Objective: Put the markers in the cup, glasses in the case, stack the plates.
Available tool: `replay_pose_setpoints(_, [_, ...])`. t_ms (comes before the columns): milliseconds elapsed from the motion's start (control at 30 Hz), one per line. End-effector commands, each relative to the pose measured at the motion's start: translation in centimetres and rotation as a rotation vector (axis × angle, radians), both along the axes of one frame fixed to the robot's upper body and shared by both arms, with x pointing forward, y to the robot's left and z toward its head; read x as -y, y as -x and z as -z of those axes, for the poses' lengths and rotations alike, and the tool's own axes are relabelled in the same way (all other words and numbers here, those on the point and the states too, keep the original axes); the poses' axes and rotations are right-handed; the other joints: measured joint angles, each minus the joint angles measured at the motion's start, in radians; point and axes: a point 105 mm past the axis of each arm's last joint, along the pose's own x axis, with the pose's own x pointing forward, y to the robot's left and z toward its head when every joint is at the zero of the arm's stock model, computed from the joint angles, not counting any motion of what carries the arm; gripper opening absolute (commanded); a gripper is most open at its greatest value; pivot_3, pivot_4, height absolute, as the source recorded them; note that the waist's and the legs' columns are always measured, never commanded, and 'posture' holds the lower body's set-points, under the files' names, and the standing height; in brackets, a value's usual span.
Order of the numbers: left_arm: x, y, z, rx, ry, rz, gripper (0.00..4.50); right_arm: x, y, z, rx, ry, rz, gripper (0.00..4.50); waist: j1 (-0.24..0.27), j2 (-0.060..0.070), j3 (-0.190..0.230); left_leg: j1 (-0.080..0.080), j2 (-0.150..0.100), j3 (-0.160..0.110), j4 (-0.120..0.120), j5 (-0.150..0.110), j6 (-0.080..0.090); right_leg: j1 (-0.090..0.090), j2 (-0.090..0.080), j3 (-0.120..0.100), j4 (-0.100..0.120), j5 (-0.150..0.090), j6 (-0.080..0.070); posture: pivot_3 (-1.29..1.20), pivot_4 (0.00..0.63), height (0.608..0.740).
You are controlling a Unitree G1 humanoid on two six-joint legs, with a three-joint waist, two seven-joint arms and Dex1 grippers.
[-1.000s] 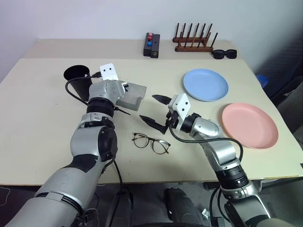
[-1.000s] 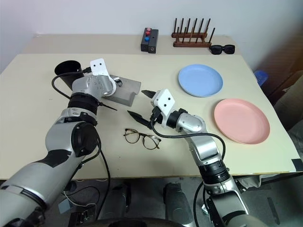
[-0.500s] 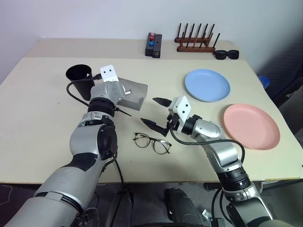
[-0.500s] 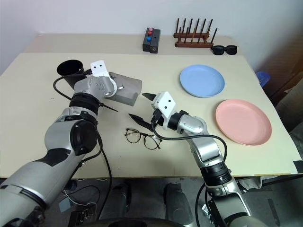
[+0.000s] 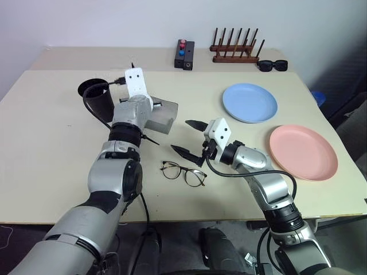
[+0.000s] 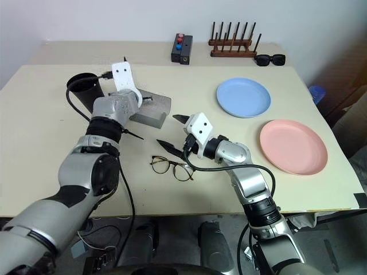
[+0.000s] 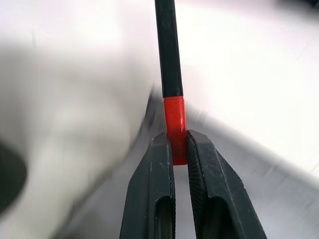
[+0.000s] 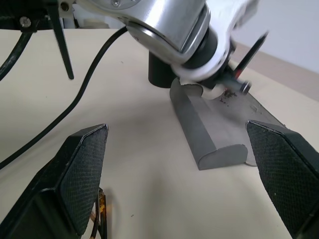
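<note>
My left gripper (image 7: 179,144) is shut on the red cap of a black-bodied marker (image 7: 169,74), held up above the open grey case (image 5: 162,114), to the right of the black cup. The marker's tip (image 5: 132,66) pokes up past the wrist. The wire-frame glasses (image 5: 183,173) lie on the table in front of the case. My right gripper (image 5: 188,137) hovers open just above and behind the glasses, holding nothing. To the right lie the light blue plate (image 5: 250,102) and the pink plate (image 5: 303,152), side by side and apart.
At the back of the table stand a small black box with red and blue buttons (image 5: 184,55), a wooden peg rack (image 5: 235,48) and black sunglasses (image 5: 272,66). The left arm's black cable loops near the cup.
My left gripper, open over the case a second ago, has shut on the red-capped marker and risen with it, tilting up. The right arm has stayed still.
</note>
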Motion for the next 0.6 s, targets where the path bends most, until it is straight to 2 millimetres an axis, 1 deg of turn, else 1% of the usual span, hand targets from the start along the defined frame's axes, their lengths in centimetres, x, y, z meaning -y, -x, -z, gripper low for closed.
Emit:
replay_pose_setpoints(33, [-0.9, 1.2, -5.8, 0.335, -0.106, 0.008, 0.07, -0.2, 0.1, -1.3, 0.056, -0.019, -0.004, 4.5, -0.002, 0.0, 0.0, 0.0, 0.0, 0.0, 0.0, 0.0, 0.0, 0.0, 0.0, 0.0, 0.0, 0.0, 0.0, 0.0, 0.15, 0.74])
replay_pose_setpoints(100, [-2.4, 2.1, -6.7, 0.425, -0.145, -0.033, 0.07, -0.1, 0.1, -1.3, 0.057, -0.018, -0.003, 4.5, -0.003, 0.0, 0.0, 0.0, 0.0, 0.0, -0.001, 0.0, 0.0, 0.0, 0.0, 0.0, 0.0, 0.0, 0.0, 0.0, 0.15, 0.74])
replay_pose_setpoints(200, [-5.0, 3.4, -7.3, 0.499, -0.205, -0.126, 0.07, -0.2, 0.1, -1.4, 0.058, -0.019, -0.005, 4.5, -0.002, 0.0, 0.0, 0.001, 0.0, 0.0, -0.001, 0.0, 0.0, 0.0, 0.0, 0.0, 0.0, 0.0, 0.0, 0.0, 0.15, 0.74])
replay_pose_setpoints(267, [-6.3, 4.0, -7.5, 0.52, -0.242, -0.173, 0.07, -0.2, 0.1, -1.4, 0.06, -0.02, -0.007, 4.5, 0.001, 0.0, 0.0, 0.0, 0.0, 0.0, -0.001, 0.0, 0.0, 0.0, 0.0, 0.0, 0.0, 0.0, 0.0, 0.0, 0.15, 0.74])
replay_pose_setpoints(367, [-9.1, 5.2, -7.8, 0.548, -0.306, -0.279, 0.07, -0.4, 0.0, -1.5, 0.061, -0.022, -0.013, 4.5, 0.004, 0.0, 0.0, 0.0, 0.0, 0.0, 0.0, 0.0, 0.0, 0.0, 0.0, 0.0, 0.0, 0.0, 0.0, 0.0, 0.15, 0.74])
replay_pose_setpoints(433, [-10.6, 5.7, -7.6, 0.543, -0.321, -0.333, 0.07, -0.5, 0.0, -1.6, 0.062, -0.023, -0.018, 4.5, 0.005, 0.0, 0.0, 0.0, 0.0, 0.0, 0.001, 0.0, 0.0, 0.0, 0.0, 0.0, 0.0, 0.0, 0.0, 0.0, 0.15, 0.74])
replay_pose_setpoints(500, [-11.5, 5.9, -7.2, 0.525, -0.325, -0.353, 0.07, -0.6, 0.0, -1.6, 0.063, -0.023, -0.022, 4.5, 0.006, 0.0, 0.0, 0.0, 0.0, 0.0, 0.001, 0.0, 0.0, 0.0, 0.0, 0.0, 0.0, 0.0, 0.0, 0.0, 0.15, 0.74])
replay_pose_setpoints(600, [-12.2, 6.2, -6.6, 0.511, -0.334, -0.361, 0.07, -0.7, 0.1, -1.6, 0.064, -0.024, -0.03, 4.5, 0.012, 0.0, 0.0, 0.0, 0.0, 0.0, 0.001, 0.0, 0.0, 0.001, 0.0, 0.0, 0.0, 0.0, 0.0, 0.0, 0.15, 0.74])
